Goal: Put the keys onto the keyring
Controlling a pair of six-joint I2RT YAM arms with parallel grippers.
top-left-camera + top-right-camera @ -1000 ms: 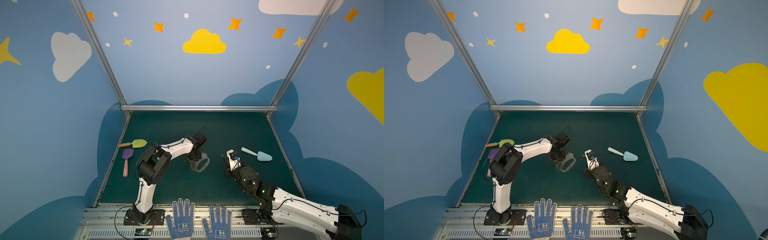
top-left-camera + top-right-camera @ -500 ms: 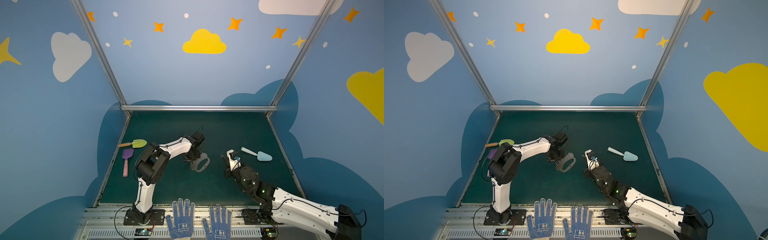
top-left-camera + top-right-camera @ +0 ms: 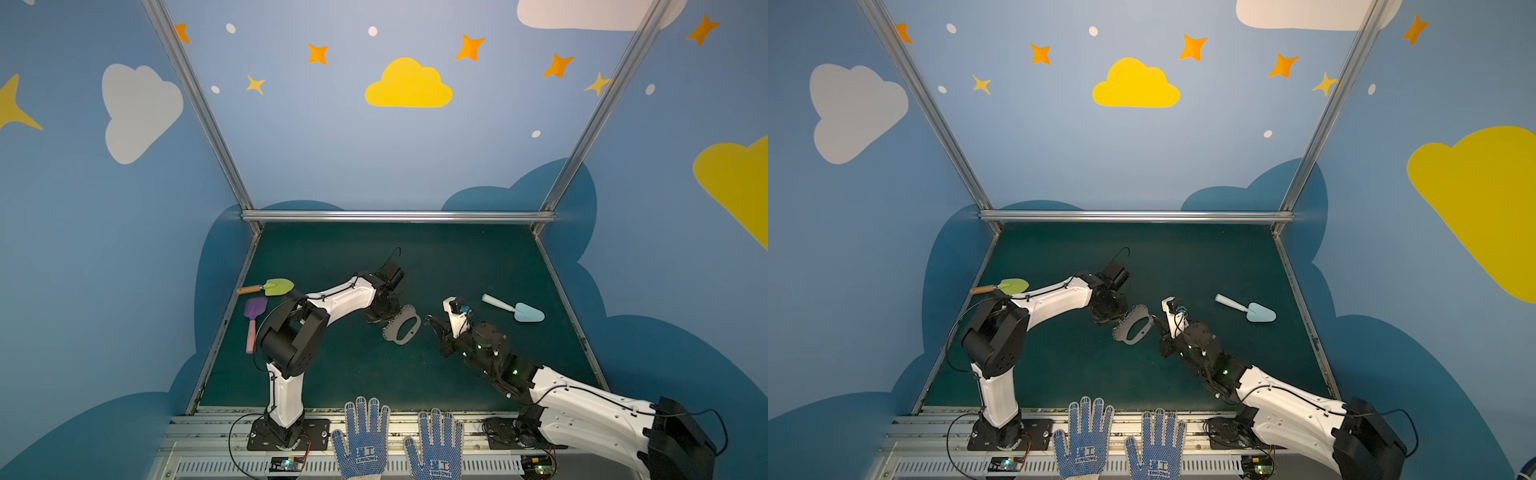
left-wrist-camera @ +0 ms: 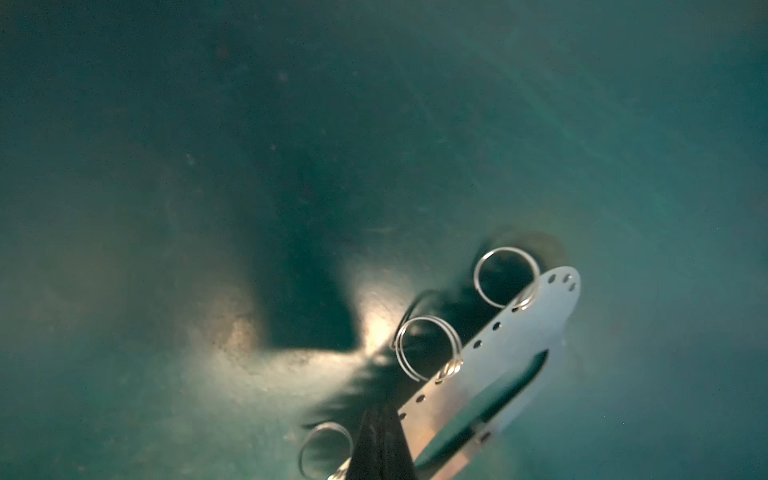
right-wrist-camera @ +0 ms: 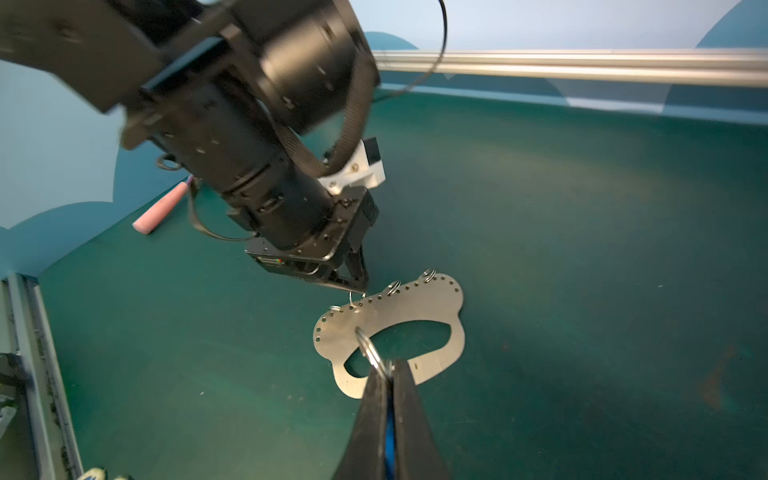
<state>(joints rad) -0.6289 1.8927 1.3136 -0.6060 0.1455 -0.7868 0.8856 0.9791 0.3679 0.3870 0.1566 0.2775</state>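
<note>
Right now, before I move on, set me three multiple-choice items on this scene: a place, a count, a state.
1. Where is the keyring? A) between the left gripper and right gripper B) far left corner C) far right corner
2. How many toy spades show? A) one B) three C) five
3. The right gripper is A) open B) shut on the keys C) unseen
Key: 1A, a gripper at each edge; 2B, green spade, purple spade, pale blue spade; 3B, blue tag pinched in its grip.

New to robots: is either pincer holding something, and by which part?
The right pincer grips the keys by the blue tag. The left pincer is shut on the keyring at its holed curved edge; plate or wire ring, I cannot tell.
</note>
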